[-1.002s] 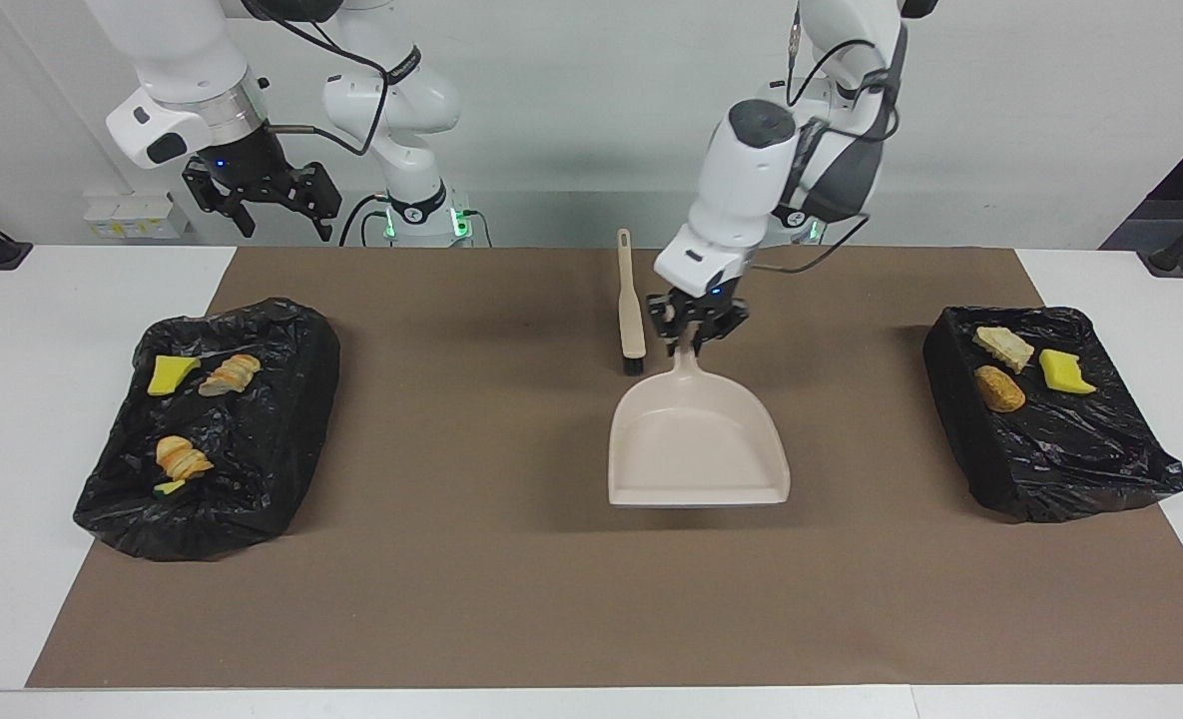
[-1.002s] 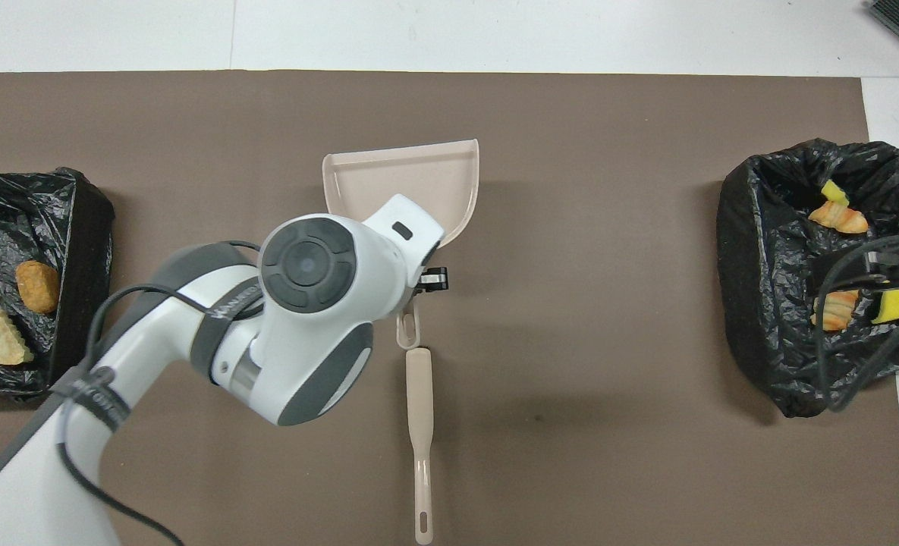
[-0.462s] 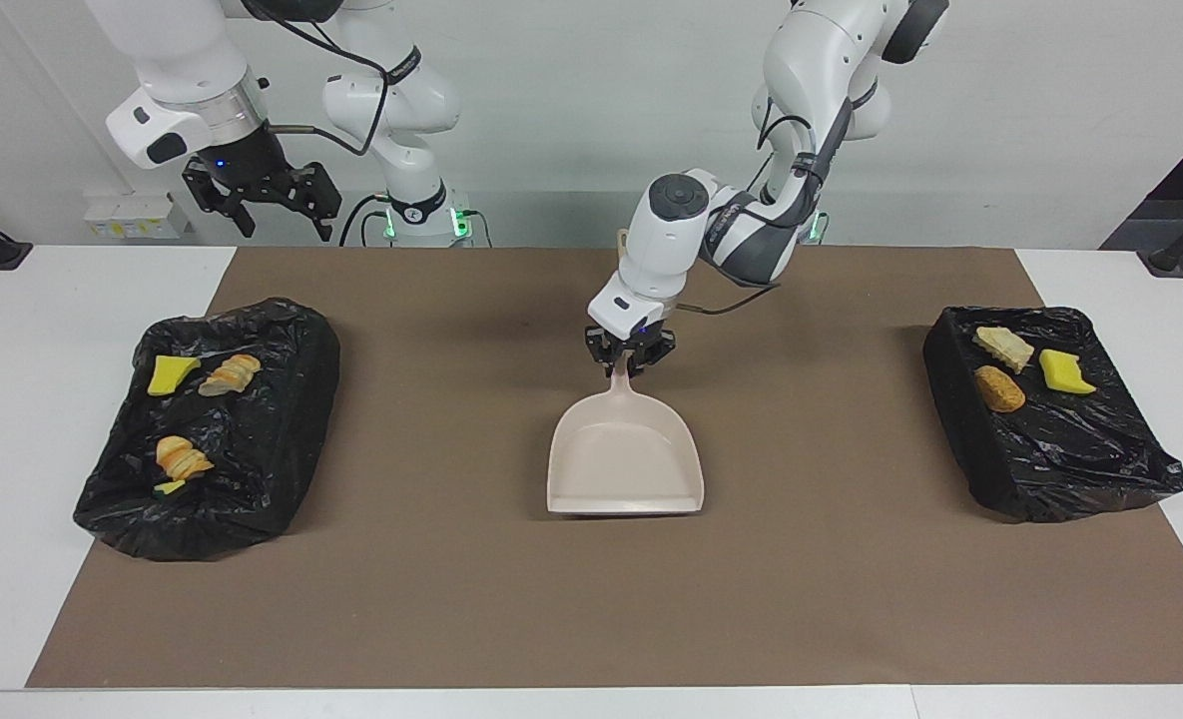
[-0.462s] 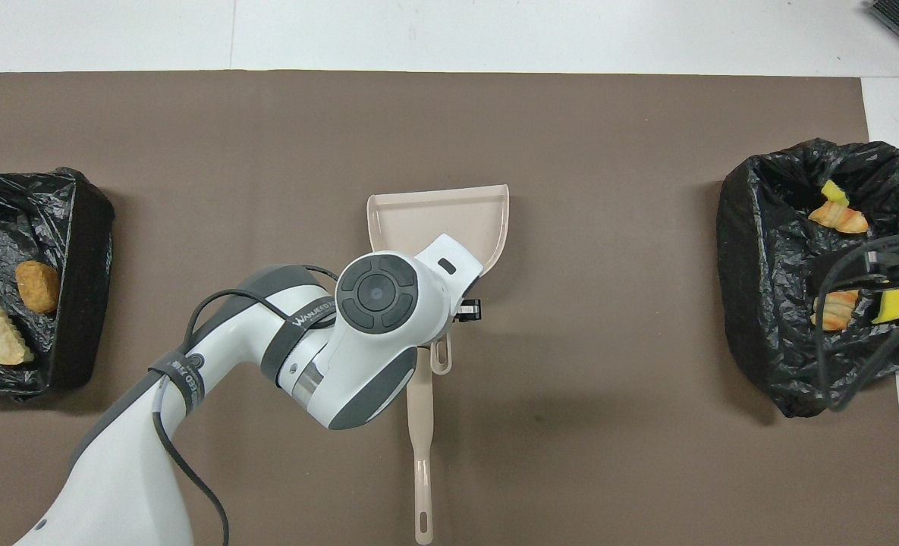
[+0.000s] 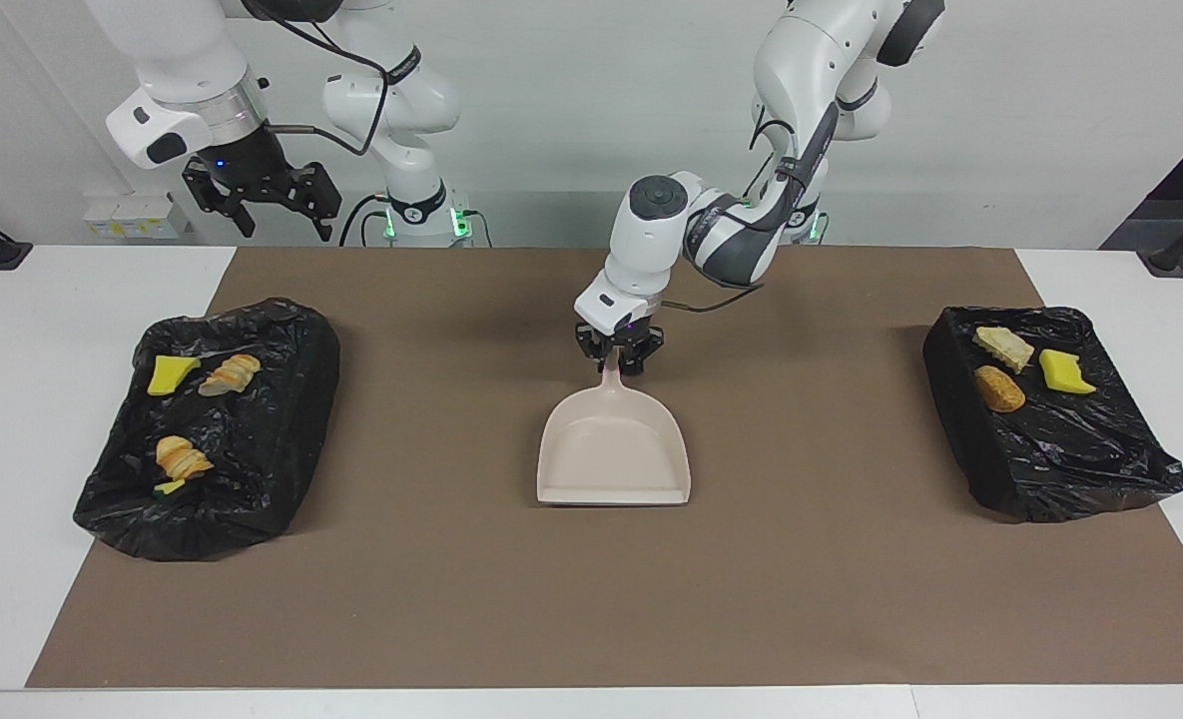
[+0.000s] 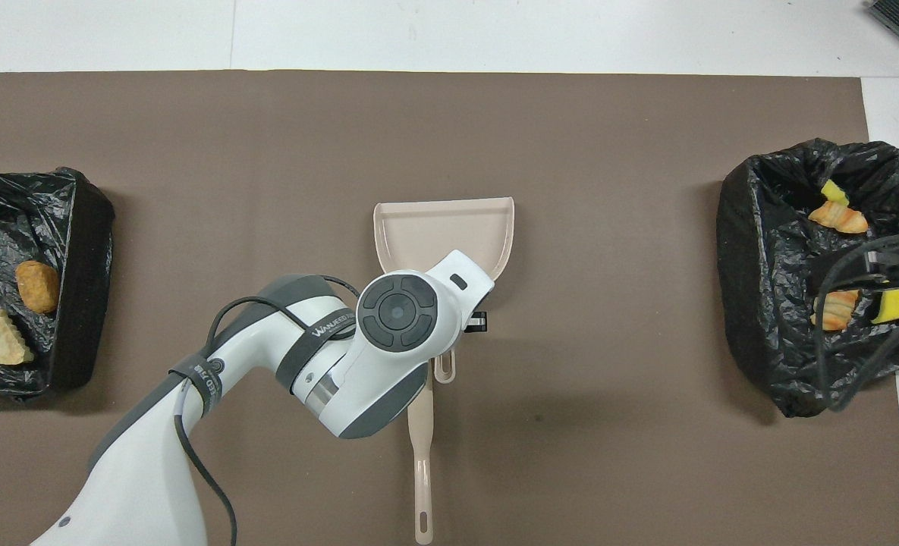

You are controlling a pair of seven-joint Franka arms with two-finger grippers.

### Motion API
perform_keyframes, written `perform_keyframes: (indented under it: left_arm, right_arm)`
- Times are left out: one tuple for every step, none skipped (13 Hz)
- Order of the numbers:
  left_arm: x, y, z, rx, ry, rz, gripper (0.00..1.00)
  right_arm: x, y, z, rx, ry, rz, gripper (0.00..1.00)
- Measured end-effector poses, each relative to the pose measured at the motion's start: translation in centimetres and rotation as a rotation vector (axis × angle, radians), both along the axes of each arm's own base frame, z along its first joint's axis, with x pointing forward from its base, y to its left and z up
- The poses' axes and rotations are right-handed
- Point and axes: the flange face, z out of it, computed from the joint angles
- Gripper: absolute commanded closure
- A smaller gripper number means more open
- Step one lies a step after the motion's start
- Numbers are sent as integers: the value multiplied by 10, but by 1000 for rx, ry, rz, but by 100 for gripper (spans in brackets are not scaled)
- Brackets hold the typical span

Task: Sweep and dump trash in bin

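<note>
Seven scraps of trash, all binned! Four in the black-lined bin (image 5: 262,439) at the right arm's end: a yellow sponge piece (image 5: 172,375), two striped bread chunks (image 5: 230,375), one tiny yellow-green bit (image 5: 168,488). Three in the second bin (image 5: 1070,459) at the left arm's end: tan, brown, yellow. Mid-mat, one beige dustpan (image 5: 613,449) lies flat, with the left gripper (image 5: 619,365) at its handle; whether it grips, I cannot tell. One brush (image 6: 421,447) lies nearer the robots. The right gripper (image 5: 262,205) waits, raised above its bin, jaws spread.

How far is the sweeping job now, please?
Done: scraps lie in both black-lined bins, and none shows on the mat. In hand: the left gripper is at the handle of the empty dustpan, which rests flat. The right gripper waits, open. Left: releasing the dustpan, apparently.
</note>
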Motion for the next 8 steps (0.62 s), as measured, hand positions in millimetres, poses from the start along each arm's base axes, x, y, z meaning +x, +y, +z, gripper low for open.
perform_keyframes:
  left_arm:
    - [4,3,0,-5,-5,9,0]
    - [10,9,0,-8,-9,25,0]
    - [21,19,1,-10,-14,48,0]
    - [34,32,6,-15,-23,78,0]
    - [49,46,14,-22,-36,109,0]
    - [66,61,24,-26,-53,143,0]
    - [82,76,35,-21,-69,174,0]
    - [95,93,47,-8,-87,205,0]
  right_arm:
    - [0,0,0,0,0,0,0]
    - [0,0,0,0,0,0,0]
    - [0,0,0,0,0,0,0]
    - [0,0,0,0,0,0,0]
    - [0,0,0,0,0,0,0]
    - [0,0,0,0,0,0,0]
    - [0,0,0,0,0,0,0]
    - [0,0,0,0,0,0,0]
